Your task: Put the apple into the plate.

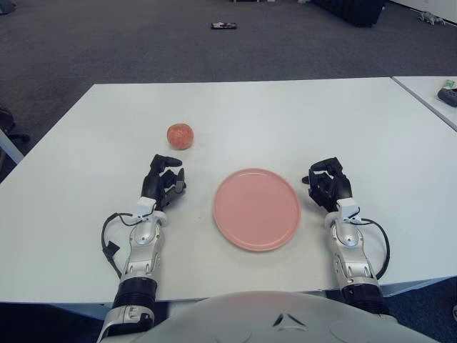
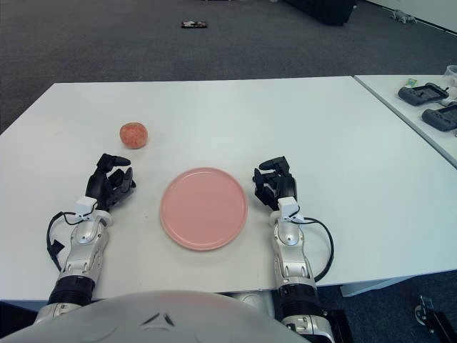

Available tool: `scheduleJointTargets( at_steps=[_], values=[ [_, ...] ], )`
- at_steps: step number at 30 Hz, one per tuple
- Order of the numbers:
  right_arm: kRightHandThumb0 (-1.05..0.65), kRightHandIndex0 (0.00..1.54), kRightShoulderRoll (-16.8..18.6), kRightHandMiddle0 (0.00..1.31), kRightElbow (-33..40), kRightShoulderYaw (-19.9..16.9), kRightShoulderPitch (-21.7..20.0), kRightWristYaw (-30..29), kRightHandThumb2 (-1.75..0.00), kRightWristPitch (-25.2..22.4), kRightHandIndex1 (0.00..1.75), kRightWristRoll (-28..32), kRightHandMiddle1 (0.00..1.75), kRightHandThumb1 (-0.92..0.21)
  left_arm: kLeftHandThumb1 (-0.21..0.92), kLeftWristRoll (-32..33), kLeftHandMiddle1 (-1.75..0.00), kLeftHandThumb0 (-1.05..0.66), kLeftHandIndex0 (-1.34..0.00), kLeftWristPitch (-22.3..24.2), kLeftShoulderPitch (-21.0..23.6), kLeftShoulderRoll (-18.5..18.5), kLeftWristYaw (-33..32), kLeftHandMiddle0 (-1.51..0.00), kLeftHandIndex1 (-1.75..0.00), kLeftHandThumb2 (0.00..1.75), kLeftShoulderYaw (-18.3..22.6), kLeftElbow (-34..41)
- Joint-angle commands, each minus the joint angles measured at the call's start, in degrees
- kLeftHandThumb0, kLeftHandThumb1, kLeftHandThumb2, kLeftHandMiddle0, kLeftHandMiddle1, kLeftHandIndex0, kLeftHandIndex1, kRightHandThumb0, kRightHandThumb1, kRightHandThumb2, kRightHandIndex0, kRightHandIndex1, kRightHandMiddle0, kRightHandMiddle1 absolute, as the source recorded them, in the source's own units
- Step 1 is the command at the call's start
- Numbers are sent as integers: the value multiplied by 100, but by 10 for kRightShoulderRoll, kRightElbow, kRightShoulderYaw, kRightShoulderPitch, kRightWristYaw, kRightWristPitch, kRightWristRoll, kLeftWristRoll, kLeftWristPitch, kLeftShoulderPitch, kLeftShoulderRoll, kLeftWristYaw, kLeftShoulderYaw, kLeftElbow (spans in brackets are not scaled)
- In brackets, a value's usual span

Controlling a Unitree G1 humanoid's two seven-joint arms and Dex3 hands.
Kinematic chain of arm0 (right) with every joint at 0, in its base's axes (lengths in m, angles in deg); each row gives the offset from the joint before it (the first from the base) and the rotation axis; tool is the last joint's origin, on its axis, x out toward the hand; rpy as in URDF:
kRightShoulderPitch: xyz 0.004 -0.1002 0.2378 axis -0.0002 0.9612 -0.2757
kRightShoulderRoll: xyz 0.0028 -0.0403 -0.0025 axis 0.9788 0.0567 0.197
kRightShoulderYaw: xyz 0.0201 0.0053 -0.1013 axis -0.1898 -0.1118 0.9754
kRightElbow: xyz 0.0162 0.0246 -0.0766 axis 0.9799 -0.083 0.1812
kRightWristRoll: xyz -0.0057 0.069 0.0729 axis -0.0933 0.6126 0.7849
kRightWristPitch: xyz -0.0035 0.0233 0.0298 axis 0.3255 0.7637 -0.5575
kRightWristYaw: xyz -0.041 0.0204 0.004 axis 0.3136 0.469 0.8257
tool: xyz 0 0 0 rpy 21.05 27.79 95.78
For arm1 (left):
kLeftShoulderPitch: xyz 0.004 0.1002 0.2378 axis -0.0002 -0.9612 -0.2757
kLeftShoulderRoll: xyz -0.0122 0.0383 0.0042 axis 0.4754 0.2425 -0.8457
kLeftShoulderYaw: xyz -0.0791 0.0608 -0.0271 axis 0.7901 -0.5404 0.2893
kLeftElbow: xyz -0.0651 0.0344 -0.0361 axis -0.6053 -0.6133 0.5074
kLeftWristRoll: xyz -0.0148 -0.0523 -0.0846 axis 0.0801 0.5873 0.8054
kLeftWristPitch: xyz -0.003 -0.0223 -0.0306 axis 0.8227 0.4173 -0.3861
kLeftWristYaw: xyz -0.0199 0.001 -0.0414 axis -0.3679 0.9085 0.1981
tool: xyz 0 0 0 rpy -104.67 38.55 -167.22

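In the left eye view, a white table point(image 1: 235, 114) is seen stretching away from the robot, with grey carpet beyond its far edge. A pink plate point(image 1: 256, 209) is laid flat on the near middle of the table, and nothing is carried on it. The apple point(image 1: 180, 136), reddish and mottled, is placed on the bare tabletop to the far left of the plate, well apart from its rim. The left hand point(image 1: 163, 184) is rested on the table just left of the plate and on the near side of the apple; its dark fingers are loosely bent, nothing is grasped, and a gap of table is left between the fingertips and the apple. The right hand point(image 1: 328, 186) is laid on the table just right of the plate, its fingers likewise relaxed and holding nothing. A small dark object point(image 1: 223, 26) is seen on the carpet far beyond the table, and the corner of a second table point(image 1: 428, 93) is visible at the far right.

In the right eye view, the same layout is shown. The apple point(image 2: 133, 134) is found far and left of the plate point(image 2: 203, 208), outside it. The left hand point(image 2: 109, 187) and the right hand point(image 2: 275, 187) are parked on either side of the plate, both unclenched. On the second table at the right, dark handheld devices point(image 2: 423, 93) are laid.
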Motion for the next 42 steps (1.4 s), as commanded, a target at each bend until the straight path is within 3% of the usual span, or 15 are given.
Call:
scheduleJointTargets(
  at_steps=[1, 10, 16, 24, 31, 38, 42],
  values=[
    [-35, 57, 1, 24, -2, -5, 5, 1, -64, -13, 118, 5, 175, -84, 72, 3, -175, -38, -32, 5, -2, 3, 1, -71, -175, 80, 2, -12],
    [-35, 55, 1, 22, -7, -3, 2, 1, -60, -13, 117, 3, 175, -87, 72, 5, -175, -38, -32, -3, 19, 14, 4, -73, -175, 81, 9, -14],
    [-35, 55, 2, 22, -11, -3, 0, -3, -59, -11, 117, 1, 175, -87, 72, 15, -175, -38, -31, 24, 60, 31, 3, -74, -175, 80, 21, -11],
    [-35, 58, 7, 22, 1, 3, 3, -13, -59, -14, 118, -11, 175, -87, 72, 12, -175, -38, -31, 58, 169, 62, -15, -74, -175, 80, 41, -72],
    [-35, 57, 10, 23, 13, 7, 6, -16, -60, -28, 118, -12, 175, -87, 73, -8, -175, -38, -31, 20, 233, 83, -32, -73, -175, 80, 39, -132],
    [-35, 57, 10, 22, 18, 5, 7, -16, -60, -37, 117, -9, 175, -87, 73, -25, -175, -38, -31, 20, 285, 109, -34, -73, -175, 80, 35, -174],
    [-35, 57, 8, 22, 13, 3, 6, -14, -59, -37, 117, -7, 175, -87, 73, -63, -175, -37, -31, -15, 341, 137, -49, -71, -175, 79, 17, -254]
  ],
)
